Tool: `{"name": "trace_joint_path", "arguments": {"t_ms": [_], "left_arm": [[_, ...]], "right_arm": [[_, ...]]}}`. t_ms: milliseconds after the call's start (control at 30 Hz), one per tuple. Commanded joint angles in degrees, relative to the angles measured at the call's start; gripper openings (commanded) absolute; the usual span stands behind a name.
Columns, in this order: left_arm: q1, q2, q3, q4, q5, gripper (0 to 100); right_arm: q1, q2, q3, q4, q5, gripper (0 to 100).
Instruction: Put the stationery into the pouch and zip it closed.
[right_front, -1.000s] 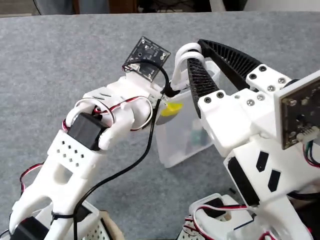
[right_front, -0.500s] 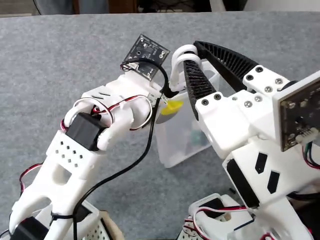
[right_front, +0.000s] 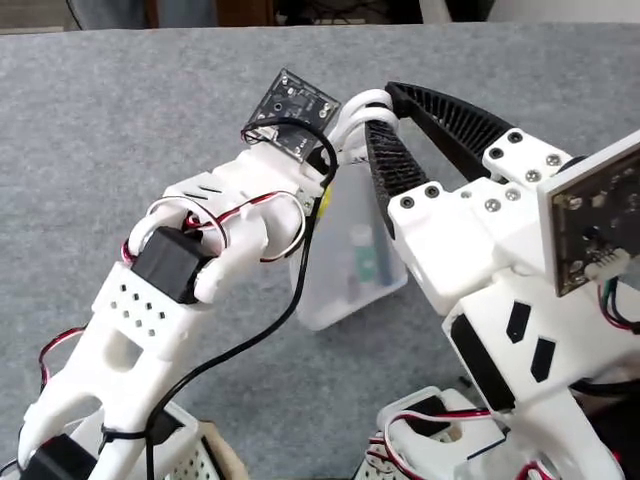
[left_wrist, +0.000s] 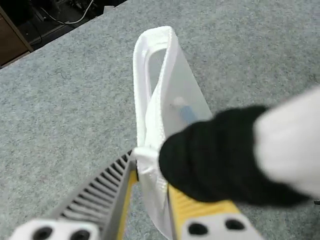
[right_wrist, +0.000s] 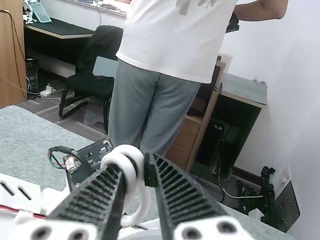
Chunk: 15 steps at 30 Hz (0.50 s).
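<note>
Zipping stage (stationery already inside): L gripper clamped on pouch edge, R gripper pinching its loop; next, draw zip shut.

I'm viewing a frosted, smooth plastic pouch, held above the table's rough, matt grey cloth covering.

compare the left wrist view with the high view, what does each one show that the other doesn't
Left wrist view: the left hand, its yellow-lined fingers pinching the pouch edge, up close.
High view: the right hand, its black ribbed fingers around the pouch's white loop.
Shared: the translucent pouch above the grey table, with a blue-green stationery item inside.
</note>
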<state>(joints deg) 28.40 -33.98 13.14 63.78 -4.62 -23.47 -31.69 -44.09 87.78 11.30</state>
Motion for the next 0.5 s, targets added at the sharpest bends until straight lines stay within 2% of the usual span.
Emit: {"name": "trace_joint_path", "arguments": {"t_ms": [0,167,267,467], "left_arm": [[0.4,0.0,-2.5,-1.0,-0.5,3],[0.4,0.0,-2.5,-0.7,-0.4,3],[1.1,0.0,-3.0,2.3,-0.6,3],[1.9,-0.6,-3.2,7.7,-0.6,3]], "right_arm": [[-1.0,-0.7,-1.5,0.1,-0.6,1.2],[-0.8,-0.7,-1.5,0.1,-0.3,1.2],[-0.4,-0.7,-1.4,0.1,0.1,1.2],[5.5,-0.7,-1.3,0.2,2.4,1.2]]}}
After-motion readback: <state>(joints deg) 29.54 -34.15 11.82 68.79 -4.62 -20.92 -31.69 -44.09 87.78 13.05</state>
